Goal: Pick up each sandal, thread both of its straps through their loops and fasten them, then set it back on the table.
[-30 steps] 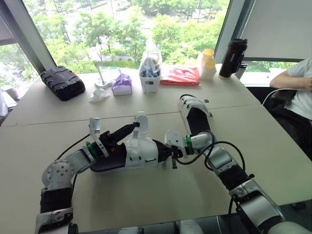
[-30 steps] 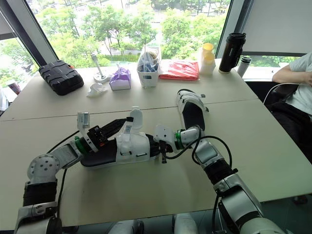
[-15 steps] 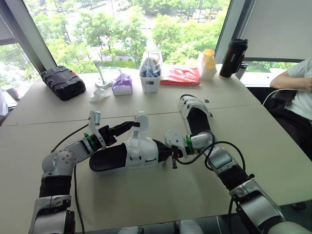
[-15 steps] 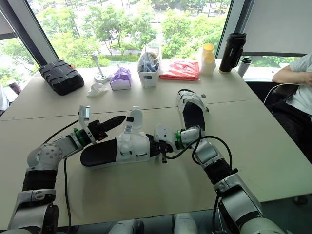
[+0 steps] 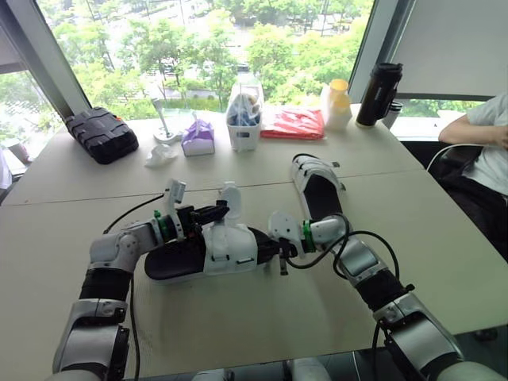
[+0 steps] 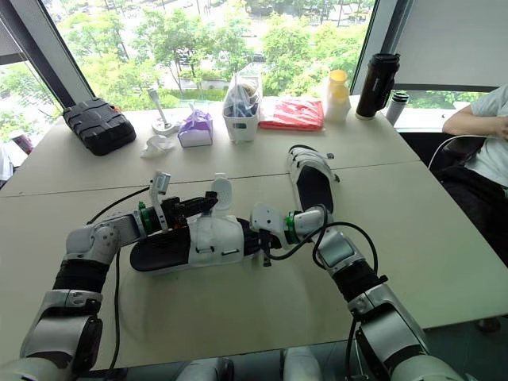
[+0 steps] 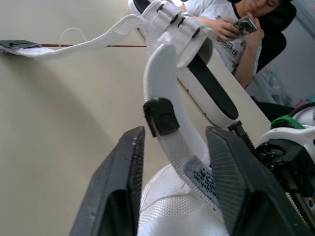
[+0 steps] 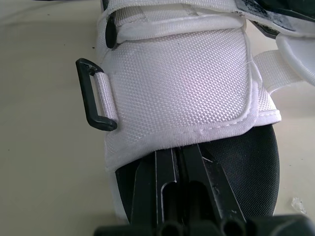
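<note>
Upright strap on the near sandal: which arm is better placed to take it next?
Left. The left tool is open with a finger on either side of the strap, not yet closed on it. The right tool is shut on the toe end of the sandal, apparently steadying it, so it looks busy.

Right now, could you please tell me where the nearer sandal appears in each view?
Left eye view: nearer sandal, lower centre.
Right eye view: lower centre-left.
Left wrist view: its raised strap between the left fingers.
Right wrist view: its white upper, just beyond the right fingers.
Shared landmark: the second sandal, beyond it in the eye and left wrist views.
</note>
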Robot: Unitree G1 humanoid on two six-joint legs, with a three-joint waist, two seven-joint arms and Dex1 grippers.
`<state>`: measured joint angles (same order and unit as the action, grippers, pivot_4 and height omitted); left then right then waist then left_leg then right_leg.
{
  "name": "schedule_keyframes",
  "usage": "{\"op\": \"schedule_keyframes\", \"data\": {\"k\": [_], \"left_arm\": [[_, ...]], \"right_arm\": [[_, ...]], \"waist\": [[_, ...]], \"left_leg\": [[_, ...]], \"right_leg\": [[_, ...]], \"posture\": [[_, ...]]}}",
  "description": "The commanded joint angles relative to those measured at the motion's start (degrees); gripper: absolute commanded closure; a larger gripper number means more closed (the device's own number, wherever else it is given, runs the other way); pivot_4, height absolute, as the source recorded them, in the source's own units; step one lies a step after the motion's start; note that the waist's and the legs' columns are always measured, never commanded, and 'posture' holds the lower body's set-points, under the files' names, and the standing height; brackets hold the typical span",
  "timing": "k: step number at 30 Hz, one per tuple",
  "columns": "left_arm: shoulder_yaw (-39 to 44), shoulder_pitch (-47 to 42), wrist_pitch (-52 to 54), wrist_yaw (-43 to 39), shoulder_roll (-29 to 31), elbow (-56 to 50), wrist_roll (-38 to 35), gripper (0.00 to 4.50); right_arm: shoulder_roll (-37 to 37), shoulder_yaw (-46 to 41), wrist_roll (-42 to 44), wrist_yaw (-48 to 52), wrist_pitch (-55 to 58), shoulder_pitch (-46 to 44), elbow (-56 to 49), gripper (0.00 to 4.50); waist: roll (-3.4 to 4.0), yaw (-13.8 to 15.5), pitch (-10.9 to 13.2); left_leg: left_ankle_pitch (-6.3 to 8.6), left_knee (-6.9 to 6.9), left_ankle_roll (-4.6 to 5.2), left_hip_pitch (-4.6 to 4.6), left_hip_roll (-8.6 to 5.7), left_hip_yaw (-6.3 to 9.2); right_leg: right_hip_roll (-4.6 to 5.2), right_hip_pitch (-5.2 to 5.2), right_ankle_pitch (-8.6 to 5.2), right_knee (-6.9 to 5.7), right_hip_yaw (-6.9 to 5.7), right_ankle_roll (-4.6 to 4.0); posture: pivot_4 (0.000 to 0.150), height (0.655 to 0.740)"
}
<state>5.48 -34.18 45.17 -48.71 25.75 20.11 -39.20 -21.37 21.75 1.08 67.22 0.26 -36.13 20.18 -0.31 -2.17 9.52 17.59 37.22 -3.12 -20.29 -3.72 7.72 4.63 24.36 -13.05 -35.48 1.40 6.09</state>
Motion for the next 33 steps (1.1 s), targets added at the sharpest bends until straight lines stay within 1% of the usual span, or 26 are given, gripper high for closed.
{"op": "schedule_keyframes", "data": {"k": [1, 9, 12, 16, 18, 21, 25, 27, 30, 33], "left_arm": [[1.2, -0.6, -1.3, -1.2, 0.2, -0.6, 0.7, 4.48], [3.1, 2.4, -0.2, -1.5, 2.2, -5.6, 0.0, 4.48], [2.9, 4.8, -1.3, -2.4, 3.0, -8.2, 0.6, 4.48], [0.8, 10.1, -12.3, -7.0, 3.8, -12.7, 5.3, 4.48], [-0.5, 12.0, -20.9, -7.6, 3.7, -13.0, 9.7, 4.48], [-1.7, 13.7, -30.6, -7.7, 3.4, -12.6, 14.3, 4.48], [-1.1, 14.2, -32.5, -6.7, 2.2, -12.2, 14.1, 4.48], [-0.7, 14.3, -29.9, -6.9, 2.1, -12.2, 12.4, 4.48], [0.4, 14.0, -24.5, -6.0, 1.6, -12.5, 9.1, 3.46], [1.5, 13.5, -22.6, -4.5, 1.3, -12.5, 8.6, 1.96]], "right_arm": [[-1.0, 2.0, -2.3, 0.4, 1.4, 2.0, 1.4, 4.5], [-0.9, 2.2, -2.3, 0.3, 1.4, 1.9, 1.6, 4.5], [-0.8, 2.3, -2.2, 0.4, 1.4, 1.9, 1.7, 4.5], [-0.7, 2.4, -2.3, 0.4, 1.1, 1.6, 2.1, 4.5], [-0.7, 2.4, -2.3, 0.5, 1.1, 1.5, 2.2, 4.5], [-0.8, 2.5, -2.2, 0.7, 1.0, 1.4, 2.3, 4.5], [-0.9, 2.6, -2.3, 0.8, 1.0, 1.4, 2.4, 4.5], [-0.9, 2.6, -2.3, 0.8, 1.0, 1.4, 2.4, 4.5], [-0.8, 2.7, -2.5, 0.7, 0.9, 1.2, 2.6, 4.5], [-0.7, 2.7, -2.5, 0.7, 0.8, 1.2, 2.6, 4.5]], "waist": [[0.0, 0.0, 0.0], [0.0, -0.1, 0.0], [0.0, -0.1, 0.0], [0.01, -0.3, 0.0], [0.0, -0.1, 0.0], [0.0, 0.1, 0.0], [0.01, 0.1, 0.0], [0.01, 0.1, 0.0], [0.01, 0.1, 0.0], [0.0, 0.0, 0.0]], "left_leg": [[0.0, 0.0, 0.0, 0.0, 0.0, 0.0], [0.0, 0.0, 0.0, 0.0, 0.01, 0.0], [0.0, 0.0, 0.0, -0.01, 0.01, 0.0], [0.0, -0.04, 0.0, -0.02, 0.04, -0.03], [0.0, -0.05, 0.0, -0.03, 0.15, -0.04], [0.0, -0.04, 0.0, -0.02, 0.15, -0.06], [0.05, -0.04, 0.09, -0.02, 0.16, -0.06], [0.14, -0.04, 0.25, -0.02, 0.16, -0.06], [0.16, -0.03, 0.29, -0.02, 0.15, -0.06], [0.16, 0.0, 0.3, -0.02, 0.16, -0.05]], "right_leg": [[0.0, 0.0, 0.0, 0.0, 0.0, 0.0], [0.01, 0.01, 0.0, 0.0, 0.01, 0.0], [0.02, 0.02, 0.0, 0.01, 0.01, 0.0], [0.02, 0.06, 0.0, 0.02, 0.04, 0.0], [0.03, 0.06, 0.0, 0.05, 0.04, -0.01], [0.04, 0.05, 0.0, 0.05, 0.04, -0.01], [0.03, 0.05, 0.0, 0.04, 0.03, -0.01], [0.03, 0.05, 0.0, 0.04, 0.03, -0.01], [0.02, 0.05, 0.0, 0.02, 0.03, -0.01], [0.01, 0.05, 0.0, 0.01, 0.02, -0.01]], "posture": [[0.15, 0.74], [0.15, 0.74], [0.15, 0.74], [0.15, 0.74], [0.15, 0.74], [0.15, 0.74], [0.15, 0.74], [0.15, 0.74], [0.15, 0.74], [0.15, 0.74]]}}
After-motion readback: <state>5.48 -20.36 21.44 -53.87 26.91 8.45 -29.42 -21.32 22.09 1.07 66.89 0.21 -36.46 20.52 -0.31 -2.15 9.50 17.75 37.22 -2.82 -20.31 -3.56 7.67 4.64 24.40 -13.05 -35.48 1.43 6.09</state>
